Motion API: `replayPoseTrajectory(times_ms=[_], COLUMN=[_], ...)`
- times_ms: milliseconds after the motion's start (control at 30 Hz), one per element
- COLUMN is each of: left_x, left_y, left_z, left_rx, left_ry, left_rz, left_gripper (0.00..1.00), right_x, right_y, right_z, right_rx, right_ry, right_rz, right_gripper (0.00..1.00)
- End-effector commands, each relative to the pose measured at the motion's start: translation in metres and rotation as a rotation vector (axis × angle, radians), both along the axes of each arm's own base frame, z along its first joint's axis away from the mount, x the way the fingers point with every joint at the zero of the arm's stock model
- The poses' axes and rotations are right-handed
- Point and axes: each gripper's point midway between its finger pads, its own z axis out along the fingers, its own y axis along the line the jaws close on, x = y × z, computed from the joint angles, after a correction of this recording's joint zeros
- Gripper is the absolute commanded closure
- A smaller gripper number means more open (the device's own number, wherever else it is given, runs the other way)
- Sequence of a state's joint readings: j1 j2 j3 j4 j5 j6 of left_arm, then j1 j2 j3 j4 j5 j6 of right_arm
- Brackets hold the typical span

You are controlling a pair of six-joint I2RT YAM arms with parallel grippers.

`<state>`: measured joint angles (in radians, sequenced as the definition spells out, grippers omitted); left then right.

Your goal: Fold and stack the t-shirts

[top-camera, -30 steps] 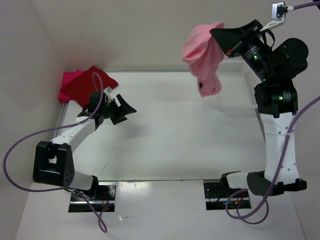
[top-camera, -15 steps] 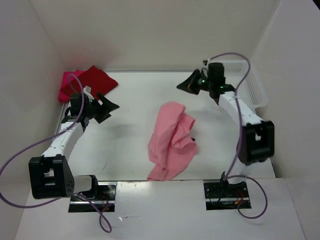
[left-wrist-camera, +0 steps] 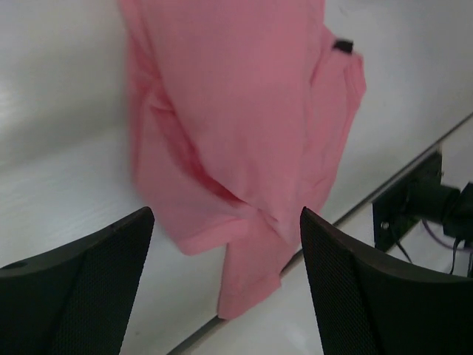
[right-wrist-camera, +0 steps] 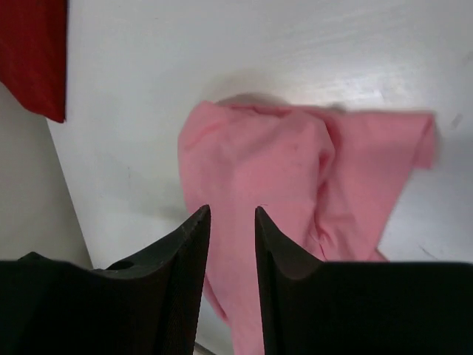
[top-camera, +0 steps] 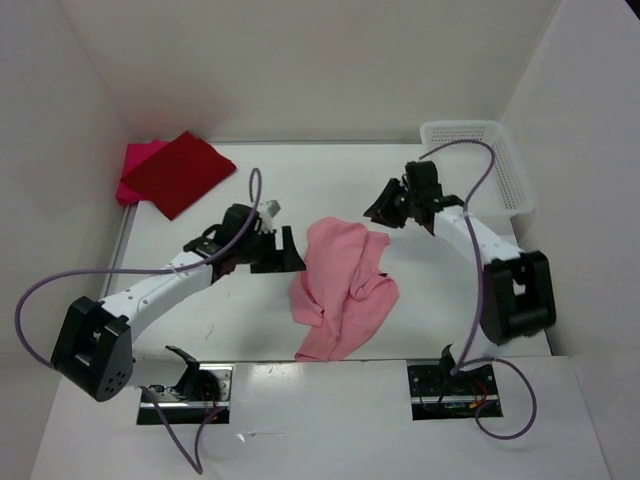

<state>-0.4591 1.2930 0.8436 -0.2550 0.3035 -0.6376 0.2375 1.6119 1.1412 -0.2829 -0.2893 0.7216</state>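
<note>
White table [top-camera: 430, 300], magenta shirt [top-camera: 130, 165] mostly under dark red shirt [top-camera: 182, 172]

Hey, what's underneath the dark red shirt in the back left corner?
A magenta-pink shirt lies under the dark red shirt. Only its left edge shows; the rest is covered.

The salmon-pink t-shirt [top-camera: 340, 290] and dark red t-shirt [top-camera: 180, 172] are matt cloth, the table [top-camera: 250, 320] smooth and faintly glossy, the basket [top-camera: 505, 175] plastic mesh.

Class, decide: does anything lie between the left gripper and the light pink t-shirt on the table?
Nothing visible does. The left gripper, jaws open, faces the light pink t-shirt at close range, and only table surface shows between them.
</note>
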Motion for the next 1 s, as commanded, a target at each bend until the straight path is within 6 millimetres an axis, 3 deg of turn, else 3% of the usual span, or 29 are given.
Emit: replayPoseTrajectory(times_ms=[0, 67, 100, 133, 167, 200, 300, 367, 467, 567, 633, 767, 800, 833, 900, 967], left_x=[-0.014, -0.027, -0.025, -0.027, -0.036, -0.04, -0.049, -0.052, -0.05, -0.048, -0.049, -0.045, -0.043, -0.042, -0.038, -0.032], left_y=[-0.034, -0.056, -0.068, -0.073, -0.085, -0.09, -0.096, -0.101, -0.109, -0.11, -0.109, -0.108, -0.11, -0.112, -0.116, -0.115], left_z=[-0.002, -0.005, 0.006, 0.0, 0.0, -0.002, -0.023, -0.032, -0.039, -0.062, -0.072, -0.076, -0.077, -0.076, -0.071, -0.054], left_rx=[0.02, 0.061, 0.051, 0.075, 0.076, 0.085, 0.136, 0.155, 0.172, 0.23, 0.243, 0.257, 0.258, 0.252, 0.235, 0.21], left_ry=[-0.012, -0.013, -0.04, -0.026, -0.026, -0.016, 0.021, 0.032, 0.032, 0.069, 0.086, 0.071, 0.072, 0.065, 0.057, 0.025], left_rz=[-0.078, -0.136, -0.153, -0.156, -0.194, -0.21, -0.247, -0.269, -0.31, -0.338, -0.339, -0.334, -0.334, -0.333, -0.323, -0.295], left_gripper=[0.14, 0.15, 0.18, 0.2, 0.21, 0.21, 0.22, 0.22, 0.22, 0.22, 0.27, 0.35, 0.39, 0.52, 0.65, 0.75], right_x=[-0.063, -0.091, -0.112, -0.122, -0.128, -0.141, -0.161, -0.168, -0.195, -0.205, -0.203, -0.206, -0.206, -0.207, -0.208, -0.213], right_y=[-0.026, -0.031, -0.035, -0.038, -0.043, -0.047, -0.057, -0.057, -0.057, -0.055, -0.053, -0.051, -0.049, -0.047, -0.044, -0.046], right_z=[-0.018, -0.027, -0.049, -0.054, -0.045, -0.056, -0.057, -0.06, -0.091, -0.101, -0.1, -0.107, -0.108, -0.11, -0.111, -0.12], right_rx=[-0.076, -0.042, -0.025, -0.017, 0.0, 0.008, 0.015, 0.043, 0.028, 0.022, 0.036, 0.014, 0.013, 0.013, 0.011, -0.001], right_ry=[0.05, 0.079, 0.146, 0.158, 0.124, 0.155, 0.152, 0.175, 0.275, 0.301, 0.286, 0.324, 0.324, 0.336, 0.34, 0.36], right_rz=[-0.075, -0.102, -0.139, -0.166, -0.196, -0.233, -0.287, -0.309, -0.32, -0.318, -0.326, -0.318, -0.309, -0.308, -0.306, -0.308], right_gripper=[0.64, 0.68, 0.7, 0.73, 0.73, 0.73, 0.73, 0.65, 0.65, 0.65, 0.64, 0.64, 0.61, 0.6, 0.58, 0.56])
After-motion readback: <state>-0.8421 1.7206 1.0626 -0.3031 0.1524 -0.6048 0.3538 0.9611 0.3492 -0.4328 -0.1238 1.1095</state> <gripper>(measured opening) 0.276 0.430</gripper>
